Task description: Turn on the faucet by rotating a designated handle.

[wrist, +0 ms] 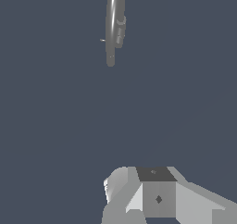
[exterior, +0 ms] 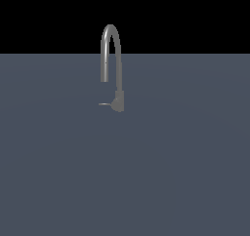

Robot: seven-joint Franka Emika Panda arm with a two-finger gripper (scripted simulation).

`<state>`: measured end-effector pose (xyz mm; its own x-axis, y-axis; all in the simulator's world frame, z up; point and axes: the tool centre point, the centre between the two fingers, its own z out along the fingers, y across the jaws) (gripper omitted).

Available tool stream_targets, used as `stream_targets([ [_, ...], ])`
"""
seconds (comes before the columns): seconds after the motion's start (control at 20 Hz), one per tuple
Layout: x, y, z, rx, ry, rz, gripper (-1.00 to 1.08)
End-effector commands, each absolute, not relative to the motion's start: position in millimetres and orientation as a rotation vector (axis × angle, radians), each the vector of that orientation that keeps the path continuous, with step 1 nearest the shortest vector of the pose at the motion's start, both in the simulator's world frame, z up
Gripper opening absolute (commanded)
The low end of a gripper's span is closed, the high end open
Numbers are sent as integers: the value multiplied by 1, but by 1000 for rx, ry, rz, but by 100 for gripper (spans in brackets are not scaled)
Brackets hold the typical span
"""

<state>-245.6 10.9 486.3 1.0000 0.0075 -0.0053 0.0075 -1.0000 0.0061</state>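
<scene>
Right, you're well short of the target: the faucet (exterior: pixel 113 64) stands alone on the flat slate-grey counter (exterior: pixel 185 171), and your arm doesn't appear in the exterior view at all. From the wrist view, the faucet (wrist: pixel 114 24) sits far ahead of the gripper (wrist: pixel 152 195), with a wide stretch of bare counter (wrist: pixel 55 126) in between. The part you want is the handle (exterior: pixel 104 104), a short thin lever poking out from the thick base toward the exterior view's left, lying roughly level, low beside the base and under the spout's open end. In the wrist view the handle (wrist: pixel 102 40) is only a tiny stub beside the tube, so its exact angle is hard to read from there. As for the jaws, only the blocky gripper body shows at the frame edge, and I can't tell how far apart they stand; nothing seems to be held. My read is that the approach comes first: close that gap, come in low to the lever, then push it around the base. Plenty of room all round, nothing else to snag on.
</scene>
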Motion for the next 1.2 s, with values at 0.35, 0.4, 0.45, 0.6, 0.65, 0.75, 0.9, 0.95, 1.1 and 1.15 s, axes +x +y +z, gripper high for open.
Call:
stream_targets([
  [0.35, -237, 14, 481, 3092, 80, -14, -100],
  [0.4, -234, 14, 480, 3079, 101, -15, -100],
  [0.45, -231, 15, 478, 3063, 123, -17, -100],
  [0.6, -220, 19, 471, 3006, 204, -23, -100],
  [0.65, -216, 21, 468, 2983, 235, -26, -100],
  [0.75, -207, 24, 462, 2932, 301, -30, -100],
  [0.9, -192, 30, 451, 2842, 410, -38, -100],
  [0.95, -187, 33, 447, 2809, 447, -41, -100],
  [1.1, -171, 40, 434, 2703, 559, -49, -100],
  [1.15, -166, 43, 429, 2668, 594, -51, -100],
])
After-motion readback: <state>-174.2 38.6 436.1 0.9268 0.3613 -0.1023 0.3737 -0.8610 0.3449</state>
